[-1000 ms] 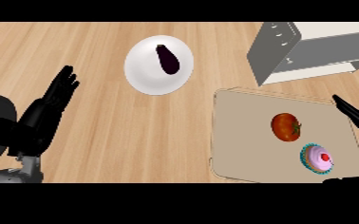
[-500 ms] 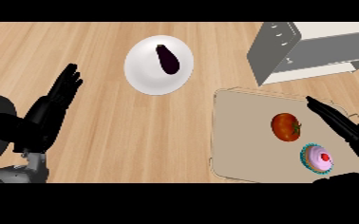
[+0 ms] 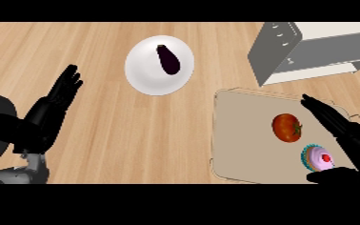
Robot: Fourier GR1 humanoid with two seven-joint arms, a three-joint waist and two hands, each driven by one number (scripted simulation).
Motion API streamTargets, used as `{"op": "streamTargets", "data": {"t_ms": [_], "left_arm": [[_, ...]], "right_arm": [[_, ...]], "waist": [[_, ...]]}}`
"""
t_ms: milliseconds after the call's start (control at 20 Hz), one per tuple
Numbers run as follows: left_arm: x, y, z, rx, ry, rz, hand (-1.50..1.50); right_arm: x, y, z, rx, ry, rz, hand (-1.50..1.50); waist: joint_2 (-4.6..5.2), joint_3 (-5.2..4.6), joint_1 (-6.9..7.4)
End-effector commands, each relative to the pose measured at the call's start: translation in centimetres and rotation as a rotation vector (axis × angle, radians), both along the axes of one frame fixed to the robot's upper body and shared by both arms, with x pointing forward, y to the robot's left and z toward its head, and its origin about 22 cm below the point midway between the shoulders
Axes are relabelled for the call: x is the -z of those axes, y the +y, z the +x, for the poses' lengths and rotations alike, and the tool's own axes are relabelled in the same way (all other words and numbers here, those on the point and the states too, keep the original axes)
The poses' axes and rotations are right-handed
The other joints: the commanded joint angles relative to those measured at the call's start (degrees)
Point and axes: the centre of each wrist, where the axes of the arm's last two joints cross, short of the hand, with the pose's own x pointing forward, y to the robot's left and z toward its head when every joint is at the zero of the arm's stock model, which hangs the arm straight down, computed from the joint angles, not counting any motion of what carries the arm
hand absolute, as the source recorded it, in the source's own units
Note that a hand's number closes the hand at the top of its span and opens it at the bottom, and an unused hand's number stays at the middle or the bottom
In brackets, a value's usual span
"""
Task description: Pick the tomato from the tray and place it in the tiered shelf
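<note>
Surface (image 3: 105, 138): wood, carrying everything.
Tiered shelf (image 3: 285, 52): far right.
Tray (image 3: 243, 133): near right.
My right hand (image 3: 336, 124): fingers straight, holding nothing, just right of the fruit.
My left hand (image 3: 49, 112): resting open, left edge.
Tomato (image 3: 287, 127): on the tray; probably light, smooth, bruisable. I'd cup its round sides.

tomato (image 3: 287, 127) red | tray (image 3: 243, 138) beige | plate (image 3: 151, 74) white | eggplant (image 3: 167, 59) dark purple | cupcake (image 3: 321, 158) pink, teal wrapper
</note>
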Motion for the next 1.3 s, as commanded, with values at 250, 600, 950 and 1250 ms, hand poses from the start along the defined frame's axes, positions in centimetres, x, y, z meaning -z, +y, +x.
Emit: {"op": "streamTargets", "data": {"t_ms": [250,600,950,1250], "left_arm": [[2.3,0.0,-1.8,-0.003,-0.002,-0.006,0.00],[-0.6,0.2,-0.6,-0.003,0.005,0.003,0.00],[-1.7,-0.9,0.3,0.005,0.004,-0.001,0.00],[-1.3,0.4,0.1,-0.018,-0.008,0.006,0.00]], "right_arm": [[0.7,-1.4,0.7,0.013,0.083,-0.046,-1.50],[1.8,0.1,3.1,0.005,0.114,-0.068,-1.50],[3.8,-0.3,4.8,-0.036,0.163,-0.052,-1.50],[7.5,1.3,4.5,-0.057,0.160,-0.038,-1.50]], "waist": [[-0.01,0.00,0.00],[0.00,0.01,0.06],[0.01,0.02,0.15],[0.03,0.02,0.17]]}}
